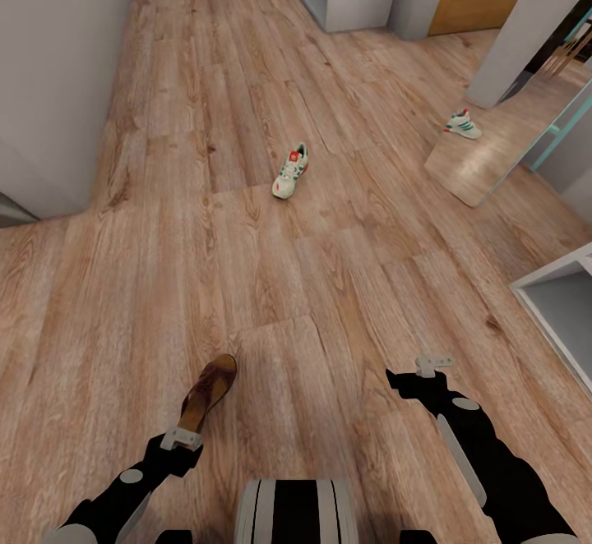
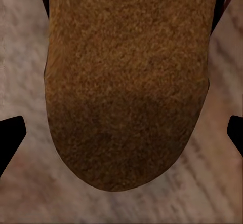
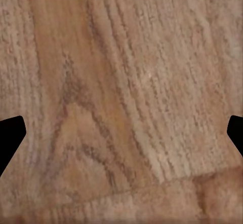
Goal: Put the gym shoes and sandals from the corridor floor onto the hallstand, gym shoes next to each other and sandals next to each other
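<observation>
One sandal (image 1: pixel 209 392) lay on the wood floor (image 1: pixel 247 281) under the left gripper (image 2: pixel 121 133), fingers apart around its heel. Right gripper (image 3: pixel 121 133) hung open above floor; sneaker (image 1: pixel 290 172) sat well ahead.

the wood-plank corridor floor (image 1: pixel 247 281) carries everything here, light brown with grain and knots all over. a dark brown sandal (image 1: pixel 210 392) lies flat on it near the bottom of the head view. a white gym shoe (image 1: pixel 290 171) with green stripes sits further up the boards, well apart from the sandal.
</observation>
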